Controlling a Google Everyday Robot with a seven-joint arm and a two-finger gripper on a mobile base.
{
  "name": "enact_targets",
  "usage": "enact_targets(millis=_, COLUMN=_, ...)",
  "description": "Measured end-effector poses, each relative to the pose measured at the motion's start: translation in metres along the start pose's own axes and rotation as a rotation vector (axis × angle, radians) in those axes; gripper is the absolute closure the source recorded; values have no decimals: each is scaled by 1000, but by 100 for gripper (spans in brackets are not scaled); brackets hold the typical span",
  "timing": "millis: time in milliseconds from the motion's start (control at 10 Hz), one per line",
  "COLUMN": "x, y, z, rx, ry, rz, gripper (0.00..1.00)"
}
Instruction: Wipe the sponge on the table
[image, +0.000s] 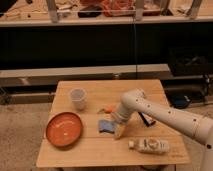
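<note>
- Jaws of the gripper (119, 131) point down at the tabletop (100, 152), but I cannot tell if they are apart or together.
- The gripper is low, near the middle of the tabletop, just at the 3 o'clock side of the sponge (104, 125).
- The blue sponge lies flat near the middle of the tabletop. Its right edge looks like it touches the gripper tip.
- The white arm (165, 116) comes in from 4 o'clock and bends down to the gripper.
- An orange plate (63, 130) sits at 8 o'clock, apart from the sponge.
- A clear cup (77, 98) stands upright at 11 o'clock.
- A pale bottle (149, 145) lies on its side at 5 o'clock.
- A small orange thing (108, 107) lies just past the sponge, toward 12 o'clock.
- A dark block (146, 119) shows at 3 o'clock, partly hidden by the arm.
</note>
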Motion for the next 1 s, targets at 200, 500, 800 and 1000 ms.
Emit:
enact_targets(millis=200, x=-8, y=1, z=2, rx=-5, ry=4, rz=-13, gripper=20)
enact_targets(millis=500, x=-16, y=4, z=5, rx=-7, ry=23, rz=-33, gripper=22)
enact_targets(millis=800, x=-21, y=7, z=8, rx=1, ry=37, rz=-58, gripper=51)
enact_targets(millis=1000, x=-21, y=8, z=7, rx=5, ry=38, rz=-60, gripper=68)
